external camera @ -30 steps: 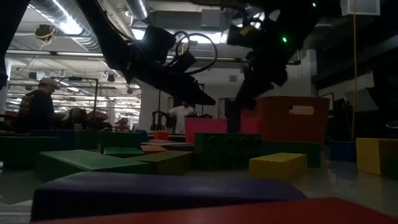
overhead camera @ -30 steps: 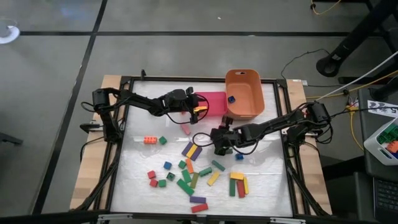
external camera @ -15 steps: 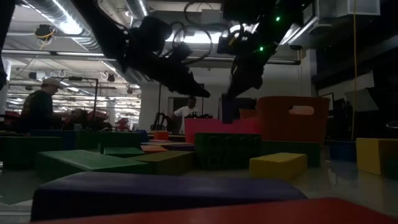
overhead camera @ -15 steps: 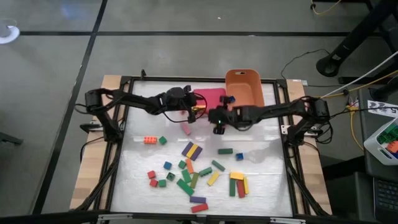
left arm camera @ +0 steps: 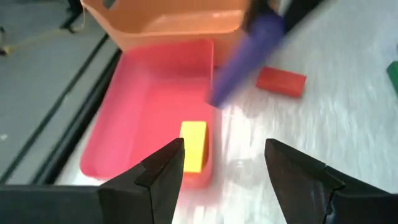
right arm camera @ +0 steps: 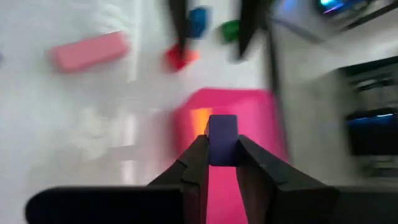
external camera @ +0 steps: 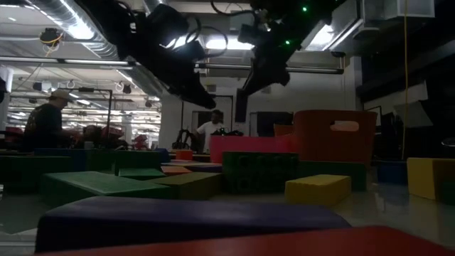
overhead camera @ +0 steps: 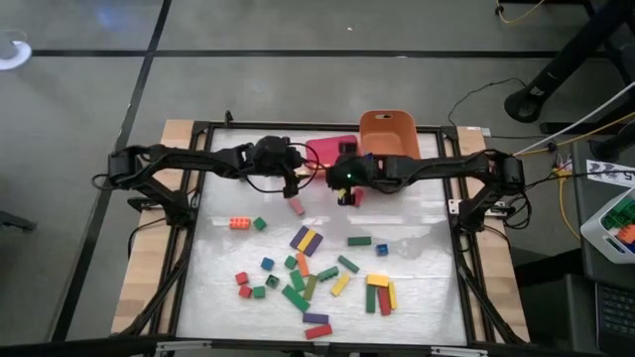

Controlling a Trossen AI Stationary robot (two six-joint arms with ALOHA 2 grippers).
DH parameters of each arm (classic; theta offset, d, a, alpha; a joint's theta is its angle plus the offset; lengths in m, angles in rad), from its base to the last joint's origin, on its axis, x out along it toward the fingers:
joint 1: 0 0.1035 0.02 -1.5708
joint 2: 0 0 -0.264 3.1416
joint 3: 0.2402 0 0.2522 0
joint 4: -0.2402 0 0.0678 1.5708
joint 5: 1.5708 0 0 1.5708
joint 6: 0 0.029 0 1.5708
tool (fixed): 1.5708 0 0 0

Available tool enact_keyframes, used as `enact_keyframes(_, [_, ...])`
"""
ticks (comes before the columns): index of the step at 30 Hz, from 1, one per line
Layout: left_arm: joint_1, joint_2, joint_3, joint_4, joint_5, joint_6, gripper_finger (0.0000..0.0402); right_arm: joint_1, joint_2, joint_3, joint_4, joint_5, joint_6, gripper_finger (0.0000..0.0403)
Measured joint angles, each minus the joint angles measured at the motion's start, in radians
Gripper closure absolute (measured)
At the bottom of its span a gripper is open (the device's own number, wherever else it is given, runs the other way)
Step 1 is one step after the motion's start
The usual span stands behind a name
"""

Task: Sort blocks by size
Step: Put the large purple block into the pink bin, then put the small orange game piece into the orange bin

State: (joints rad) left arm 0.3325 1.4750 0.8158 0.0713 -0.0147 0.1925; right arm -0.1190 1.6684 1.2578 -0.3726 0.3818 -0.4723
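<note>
My right gripper [overhead camera: 345, 188] is shut on a purple bar [left arm camera: 245, 59] above the near edge of the pink tray [overhead camera: 332, 151]. The bar also shows in the right wrist view [right arm camera: 222, 132] and as a dark bar in the low view [external camera: 241, 107]. My left gripper [left arm camera: 224, 155] is open and empty, raised just left of the tray [overhead camera: 293, 178]. A yellow block [left arm camera: 193, 145] lies flat in the tray [left arm camera: 149, 112]. Several loose blocks [overhead camera: 308, 278] lie on the table's near half. My right gripper pinches the purple bar between its two fingers at one end [right arm camera: 222, 149]. The fingers come from above, pointing down. The bar hangs below them, tilted and lifted clear, its free end [left arm camera: 219, 98] over the tray's near edge.
The orange tub [overhead camera: 389, 134] stands at the far edge, right of the tray. A red block [left arm camera: 281, 81] and a pink bar [overhead camera: 296, 205] lie on the table just near of the tray. A person [external camera: 44, 121] stands in the room behind.
My right gripper has risen from the table's middle and gone toward the far edge and left, carrying the purple bar to the pink tray. My left gripper has drawn back toward the table's left edge, away from the tray.
</note>
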Motion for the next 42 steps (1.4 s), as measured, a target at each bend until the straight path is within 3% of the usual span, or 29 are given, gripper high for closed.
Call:
enact_keyframes(3, [0.000,0.000,0.000,-0.033,0.004,-0.023,0.0192,-0.030,0.003,-0.003,0.015,0.038,-0.057,0.0336])
enact_keyframes(12, [0.000,0.000,0.000,-0.111,0.004,-0.093,0.0192,-0.151,0.005,-0.040,0.018,-0.009,-0.062,0.0336])
enact_keyframes(19, [0.003,0.000,-0.020,-0.136,-0.069,-0.178,0.0192,-0.211,0.005,-0.041,0.023,-0.151,-0.064,0.0314])
enact_keyframes(28, [0.025,0.010,-0.063,-0.133,-0.157,-0.214,0.0192,-0.215,0.004,-0.041,0.023,-0.167,-0.065,0.0245])
enact_keyframes(42, [0.091,0.173,-0.093,-0.012,-0.142,-0.239,0.0192,-0.184,-0.169,0.059,-0.162,-0.191,-0.086,0.0240])
